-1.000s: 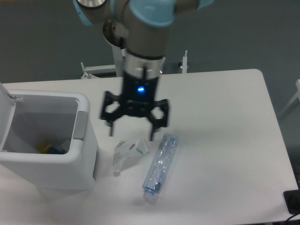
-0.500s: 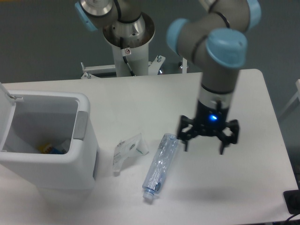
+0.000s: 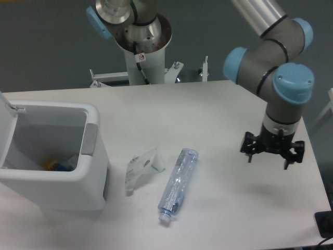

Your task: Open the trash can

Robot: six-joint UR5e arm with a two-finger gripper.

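Observation:
The white trash can (image 3: 88, 179) stands at the table's left edge with its lid (image 3: 5, 122) swung up and back, so the inside shows. Some small yellow and blue items (image 3: 57, 166) lie at its bottom. A grey button strip (image 3: 90, 138) runs along its right rim. My gripper (image 3: 267, 159) hangs open above the right side of the table, far from the trash can, with nothing between its fingers.
A clear crushed plastic bottle (image 3: 177, 185) lies in the middle of the table, with a crumpled clear wrapper (image 3: 141, 166) just left of it. The robot base (image 3: 143, 41) stands behind the table's far edge. A black object (image 3: 324, 224) sits at the lower right corner.
The gripper has swept from above the wrapper and bottle rightwards across the table to the right side. It stays open. The trash can, bottle and wrapper have not moved.

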